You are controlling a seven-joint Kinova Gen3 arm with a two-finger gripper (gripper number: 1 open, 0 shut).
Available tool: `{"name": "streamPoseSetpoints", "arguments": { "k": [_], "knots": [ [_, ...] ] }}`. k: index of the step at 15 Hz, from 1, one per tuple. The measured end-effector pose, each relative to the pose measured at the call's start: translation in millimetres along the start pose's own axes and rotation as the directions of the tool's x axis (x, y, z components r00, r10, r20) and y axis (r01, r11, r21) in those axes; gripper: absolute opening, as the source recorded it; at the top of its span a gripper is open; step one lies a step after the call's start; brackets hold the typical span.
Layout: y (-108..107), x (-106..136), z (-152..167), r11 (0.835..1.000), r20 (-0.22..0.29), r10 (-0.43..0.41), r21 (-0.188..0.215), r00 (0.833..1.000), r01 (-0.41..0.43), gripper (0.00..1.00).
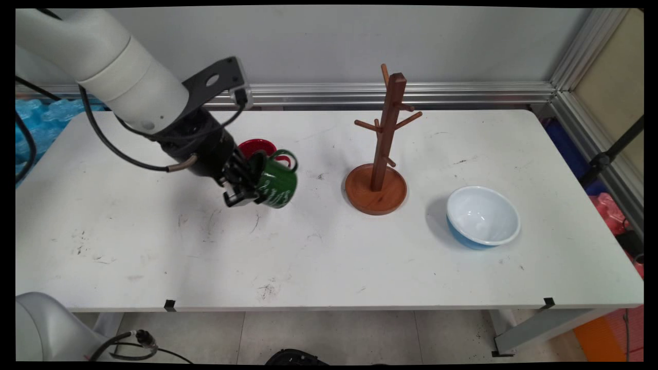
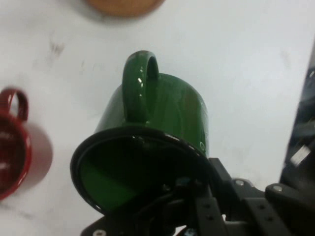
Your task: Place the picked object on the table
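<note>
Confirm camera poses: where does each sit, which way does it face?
Main view: fixed above the table's near side, looking down across it to the wall; shows arm and gripper.
Hand view: on the hand, looking along the gripper; linkage at bottom edge.
Shared: green mug, red mug, rack base.

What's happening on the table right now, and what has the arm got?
The black two-finger hand is shut on the rim of a glossy green enamel mug, holding it tilted with its handle facing up in the hand view. A red mug stands on the white table just behind it. To the right stand a brown wooden mug tree with a round base, its pegs bare, and beyond it a bowl, blue outside and white inside.
</note>
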Motion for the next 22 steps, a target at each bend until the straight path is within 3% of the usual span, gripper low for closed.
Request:
{"name": "streamPoseSetpoints", "arguments": {
  "k": [8,15,22],
  "knots": [
    [3.1,-12.6,30.5,0.992,0.187,0.062,0.094,0.980,-0.081,0.00],
    [15.6,-18.1,59.3,0.985,0.317,0.087,0.113,0.944,-0.129,0.00],
    [26.2,-13.5,77.6,0.976,0.415,0.100,0.134,0.904,-0.170,0.00]
  ]
}}
